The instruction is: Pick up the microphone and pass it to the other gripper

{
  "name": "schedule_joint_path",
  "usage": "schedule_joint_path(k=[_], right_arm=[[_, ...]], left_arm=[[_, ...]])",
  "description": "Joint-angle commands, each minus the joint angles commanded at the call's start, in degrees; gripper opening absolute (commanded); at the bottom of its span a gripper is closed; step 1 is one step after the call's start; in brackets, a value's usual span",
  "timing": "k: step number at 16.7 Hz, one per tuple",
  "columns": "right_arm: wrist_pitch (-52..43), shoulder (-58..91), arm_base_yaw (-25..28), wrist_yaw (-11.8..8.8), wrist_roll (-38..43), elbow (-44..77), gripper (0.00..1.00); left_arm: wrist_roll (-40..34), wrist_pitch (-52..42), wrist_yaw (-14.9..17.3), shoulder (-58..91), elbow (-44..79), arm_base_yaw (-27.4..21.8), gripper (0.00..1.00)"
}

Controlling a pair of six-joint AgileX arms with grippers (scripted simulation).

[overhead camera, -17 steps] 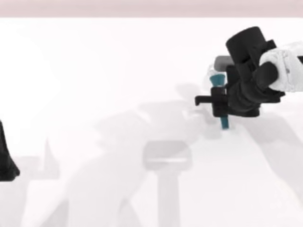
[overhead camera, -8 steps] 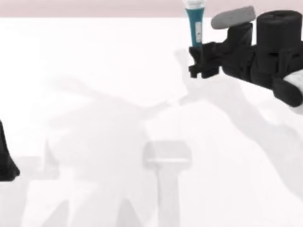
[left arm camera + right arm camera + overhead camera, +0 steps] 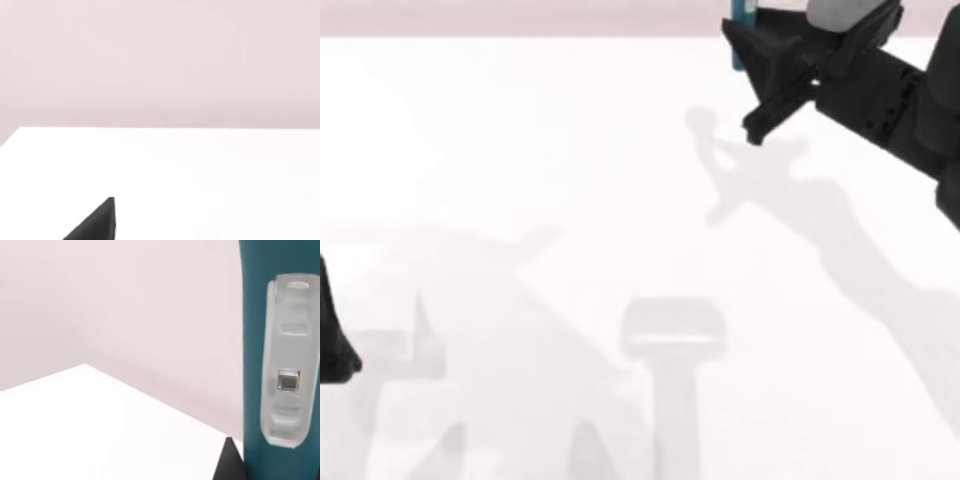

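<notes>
My right gripper [image 3: 752, 70] is raised at the far right of the table, shut on the microphone. In the top view only a short piece of the microphone's teal handle [image 3: 741, 35] shows at the picture's upper edge; the mesh head is out of view. The right wrist view shows the teal handle [image 3: 252, 365] close up, standing upright, with its white switch panel [image 3: 290, 360] facing the camera and one black fingertip [image 3: 229, 462] against it. The other gripper, my left gripper [image 3: 334, 340], is parked at the table's left edge; one pointed fingertip [image 3: 97, 224] shows, alone over bare table.
The white table [image 3: 570, 200] carries only shadows of the arms and the microphone. A grey rounded block [image 3: 840, 12] sits on top of the right gripper. A pale pink wall [image 3: 160, 60] rises behind the table's far edge.
The right gripper has lifted the microphone off the table and carried it up and toward the far edge. The handle now stands upright and mostly leaves the top view. The left arm has not moved.
</notes>
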Motion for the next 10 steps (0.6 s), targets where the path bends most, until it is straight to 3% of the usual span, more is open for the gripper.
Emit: schedule_joint_path(k=[6,10], right_arm=[[0.8,0.0,1.0,0.9,0.2,-0.3,0.0],[7.1,-1.1,7.0,6.9,0.9,-4.4,0.0]], left_arm=[[0.0,0.0,0.0,0.0,0.0,0.0,1.0],[0.0,0.0,0.0,0.0,0.0,0.0,1.0]])
